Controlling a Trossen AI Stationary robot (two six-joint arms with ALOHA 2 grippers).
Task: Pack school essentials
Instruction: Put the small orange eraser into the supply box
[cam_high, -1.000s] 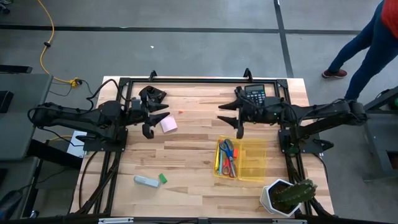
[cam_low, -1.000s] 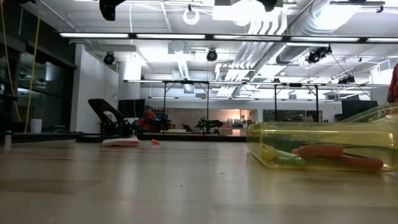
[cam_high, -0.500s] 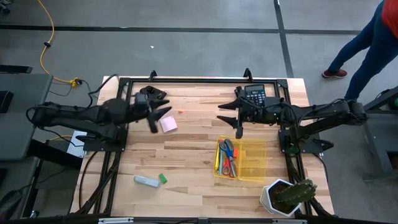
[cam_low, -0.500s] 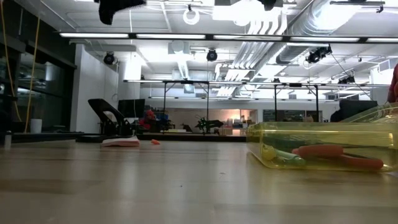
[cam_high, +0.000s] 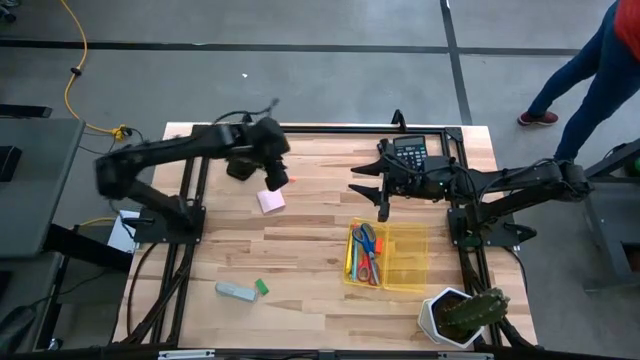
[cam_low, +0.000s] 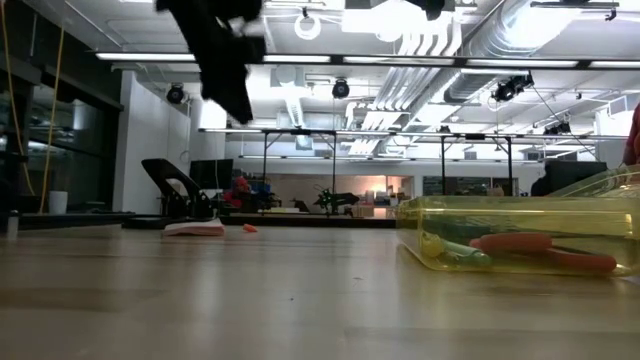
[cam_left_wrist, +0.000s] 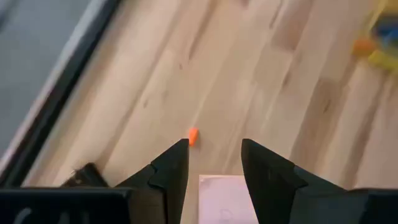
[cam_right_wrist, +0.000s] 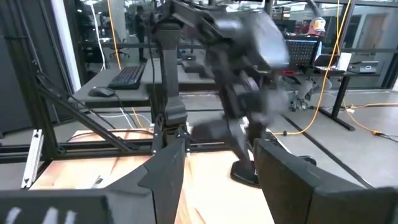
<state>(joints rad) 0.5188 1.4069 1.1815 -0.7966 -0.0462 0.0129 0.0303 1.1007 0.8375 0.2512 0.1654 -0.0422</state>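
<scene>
From above, the left gripper (cam_high: 277, 178) hangs over the pink pad (cam_high: 270, 201), which lies flat on the pale plank table (cam_high: 300, 260) at about 10 o'clock from the table's middle. The left wrist view adds what the top view blurs: the two dark fingers (cam_left_wrist: 168, 171) stand spread with nothing between them, the pad's square pink corner (cam_left_wrist: 225, 199) sits just below the gap, and a tiny orange bit (cam_left_wrist: 193, 134) lies on the wood just beyond.

The right gripper (cam_high: 383, 205) waits at about 1 o'clock, beside a dark calculator (cam_high: 409, 152); its wrist view shows its fingers (cam_right_wrist: 166, 171) parted and empty, with the left arm blurred across from it.

The clear yellow bin (cam_high: 387, 257), a rectangular plastic box at 4 o'clock, holds red scissors (cam_high: 372, 262) and blue scissors (cam_high: 364, 238). The low view shows the bin's see-through wall (cam_low: 520, 236) with red handles (cam_low: 530, 243) resting inside.

At 7 o'clock a pale block (cam_high: 235, 290) lies near a small green eraser (cam_high: 260, 286). A cactus (cam_high: 462, 312) in a white pot stands at the 5 o'clock corner. A person's leg (cam_high: 580, 70) shows on the floor beyond.
</scene>
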